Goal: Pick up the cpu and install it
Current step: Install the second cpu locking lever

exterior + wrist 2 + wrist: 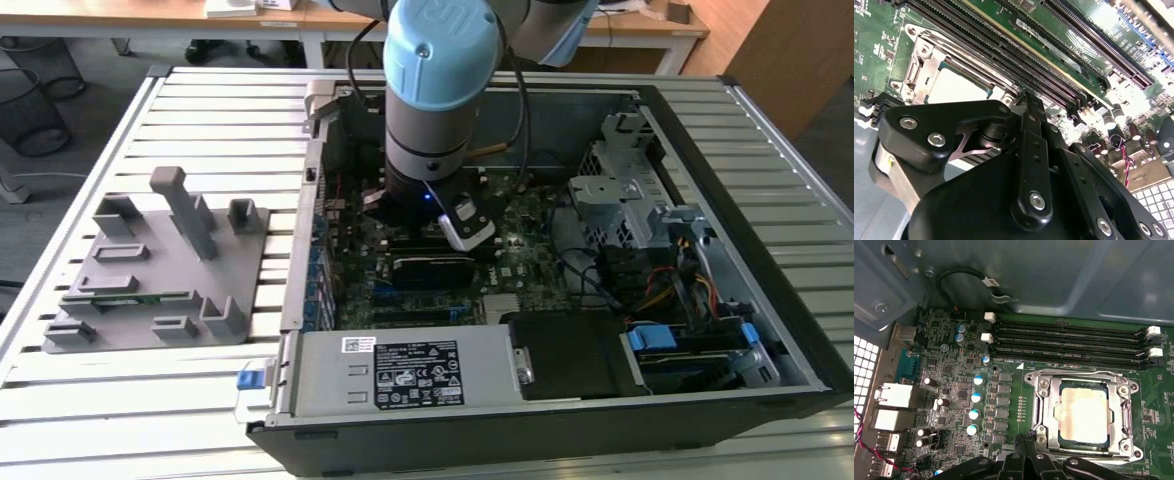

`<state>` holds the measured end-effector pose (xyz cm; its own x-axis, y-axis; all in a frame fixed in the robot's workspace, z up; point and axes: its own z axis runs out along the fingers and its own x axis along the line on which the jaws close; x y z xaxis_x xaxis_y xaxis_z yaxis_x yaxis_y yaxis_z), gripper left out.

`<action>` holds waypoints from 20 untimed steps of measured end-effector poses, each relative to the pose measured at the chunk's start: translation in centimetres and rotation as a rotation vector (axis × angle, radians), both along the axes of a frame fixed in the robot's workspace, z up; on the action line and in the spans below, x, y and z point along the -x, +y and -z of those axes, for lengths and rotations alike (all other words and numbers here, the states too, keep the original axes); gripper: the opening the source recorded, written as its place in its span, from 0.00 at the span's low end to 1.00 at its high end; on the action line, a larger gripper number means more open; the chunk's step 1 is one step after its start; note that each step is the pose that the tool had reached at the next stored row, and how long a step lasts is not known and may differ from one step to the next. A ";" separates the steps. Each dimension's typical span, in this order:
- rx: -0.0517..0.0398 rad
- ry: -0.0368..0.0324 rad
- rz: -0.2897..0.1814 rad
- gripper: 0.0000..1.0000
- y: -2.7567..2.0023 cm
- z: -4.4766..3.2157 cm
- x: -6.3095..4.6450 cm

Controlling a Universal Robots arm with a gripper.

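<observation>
I see the cpu [1085, 415] lying in its socket [1126, 409] on the motherboard [954, 390], my gripper [1028, 437] clenched empty, apparently just above it.

The cpu [1085, 415] has a smooth, pale metal top with a soft sheen, and sits within a bright bare-metal socket frame [1126, 405]. The motherboard [1019, 407] is glossy green board. The pincer [1026, 97] is matt black metal with shiny silver screw heads. The arm [441, 90] wears smooth light-blue plastic caps. The computer case [400, 375] looks like grey sheet metal, the surface [227, 130] ribbed pale metal slats, and the holder [154, 265] matt grey plastic.
</observation>
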<state>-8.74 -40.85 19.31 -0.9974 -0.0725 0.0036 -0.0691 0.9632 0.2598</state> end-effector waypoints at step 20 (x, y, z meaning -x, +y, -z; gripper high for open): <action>0.0180 -0.0004 0.000 0.11 -0.02 -0.02 0.1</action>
